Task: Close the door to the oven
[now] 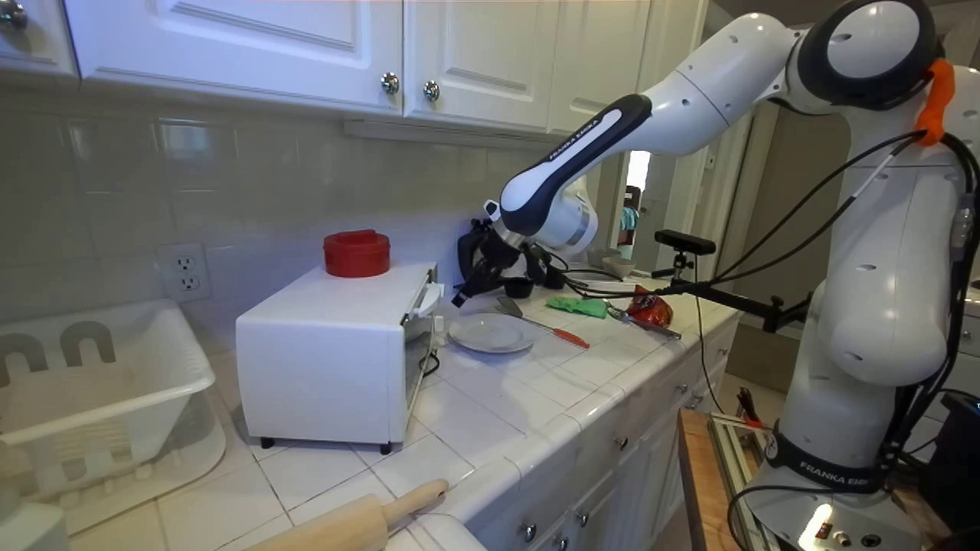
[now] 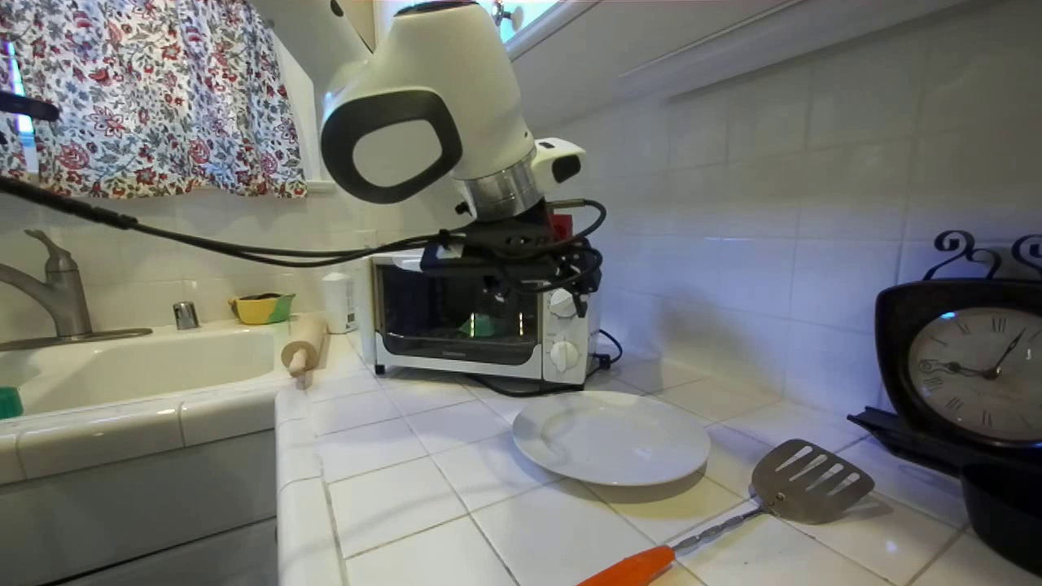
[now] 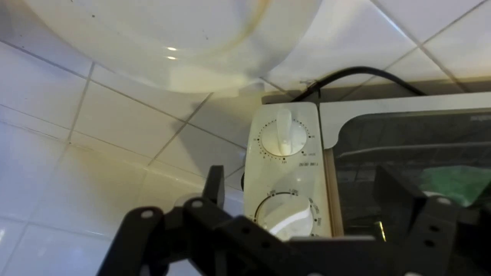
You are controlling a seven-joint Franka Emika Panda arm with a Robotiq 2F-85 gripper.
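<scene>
Apparently the task is at or near its end. The door (image 2: 444, 309) stands upright across the front of the oven (image 1: 329, 375), which sits on the counter (image 2: 391, 488) with a red tub (image 1: 357, 256) on top. No wide gap shows along the front, so I judge the swing itself done; left, at most, is a last push near the handle (image 1: 430, 299) and moving the arm (image 1: 888, 275) clear. The fingers of the gripper (image 3: 299, 172) are well apart with nothing held; in the wrist view a white knob (image 3: 284, 214) lies behind the space between them. In an exterior view the fingertips look just beside the handle, not on it. Hard to read: the gripper and cables (image 2: 326, 255) cover much of the door's top edge, and the wrist view cuts off its far end, so a thin gap up there cannot be ruled out. The tan strip (image 3: 333, 191) beside the glass (image 3: 383, 134) may be frame or gap; undecided. Green patch (image 3: 456, 184) in the glass: inside or reflected, cannot tell.
</scene>
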